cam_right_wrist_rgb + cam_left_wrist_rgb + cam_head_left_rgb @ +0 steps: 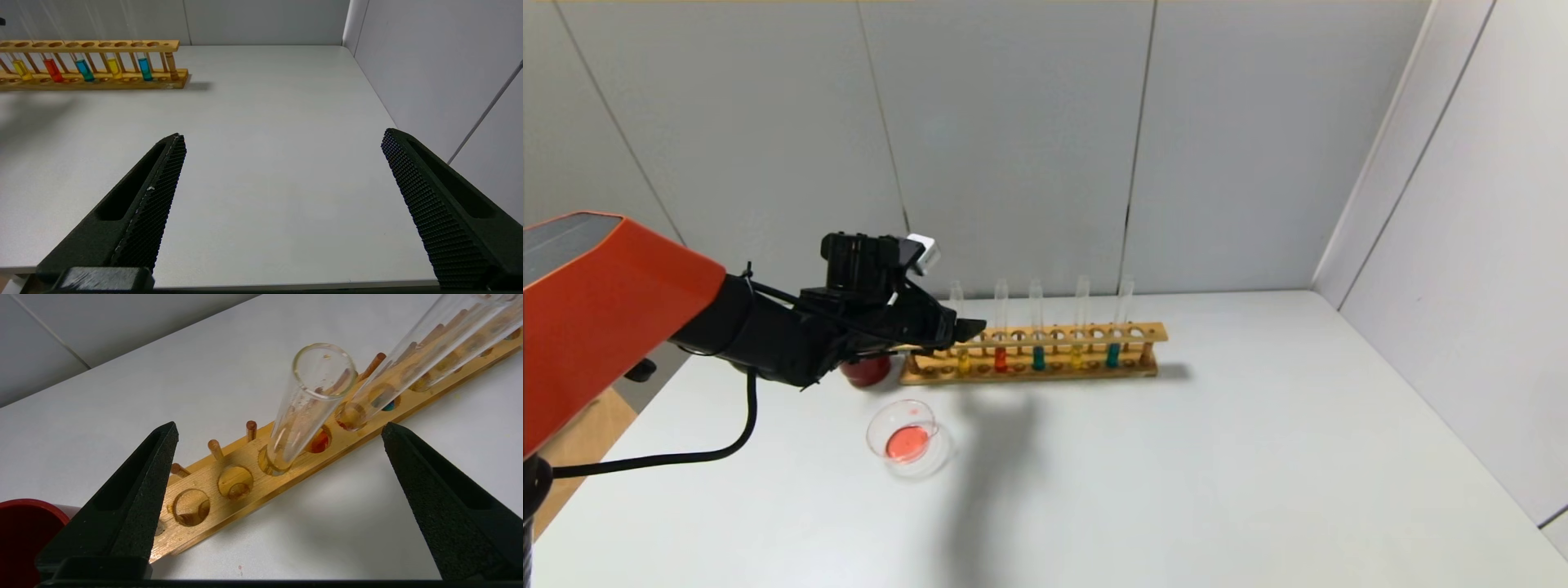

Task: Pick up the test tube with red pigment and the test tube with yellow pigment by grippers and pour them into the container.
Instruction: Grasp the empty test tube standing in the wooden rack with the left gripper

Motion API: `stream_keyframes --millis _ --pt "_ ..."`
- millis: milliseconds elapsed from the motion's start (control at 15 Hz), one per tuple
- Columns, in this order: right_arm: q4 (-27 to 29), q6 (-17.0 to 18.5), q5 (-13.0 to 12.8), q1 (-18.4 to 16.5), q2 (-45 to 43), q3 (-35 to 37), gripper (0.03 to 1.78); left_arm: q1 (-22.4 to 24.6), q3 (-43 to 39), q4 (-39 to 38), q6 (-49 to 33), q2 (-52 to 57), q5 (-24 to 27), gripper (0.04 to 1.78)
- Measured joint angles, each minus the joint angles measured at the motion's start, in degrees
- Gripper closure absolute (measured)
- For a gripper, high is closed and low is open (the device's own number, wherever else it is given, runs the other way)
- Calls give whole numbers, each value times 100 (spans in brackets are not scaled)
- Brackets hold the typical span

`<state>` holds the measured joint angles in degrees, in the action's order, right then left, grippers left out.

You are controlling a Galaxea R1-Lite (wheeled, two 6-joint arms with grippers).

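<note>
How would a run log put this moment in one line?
left claw: open, at rack | right claw: open, idle | dish: red liquid

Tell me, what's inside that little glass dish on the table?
The glass dish holds a shallow pool of orange-red liquid at its bottom. Nothing else shows inside; its clear walls hide nothing. No claw is over it.

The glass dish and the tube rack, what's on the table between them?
Nothing: in the head view only bare white table separates the dish from the rack.
</note>
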<state>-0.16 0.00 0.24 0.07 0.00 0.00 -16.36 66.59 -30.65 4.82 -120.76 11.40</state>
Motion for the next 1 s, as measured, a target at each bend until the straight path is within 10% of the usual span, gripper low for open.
stream_keyframes --millis 733,1000 --pt "0 0 2 -2 0 0 6 -17 163 -38 2 -247 -22 7" --pt "0 0 0 0 0 0 6 -17 218 -35 4 -324 -22 33"
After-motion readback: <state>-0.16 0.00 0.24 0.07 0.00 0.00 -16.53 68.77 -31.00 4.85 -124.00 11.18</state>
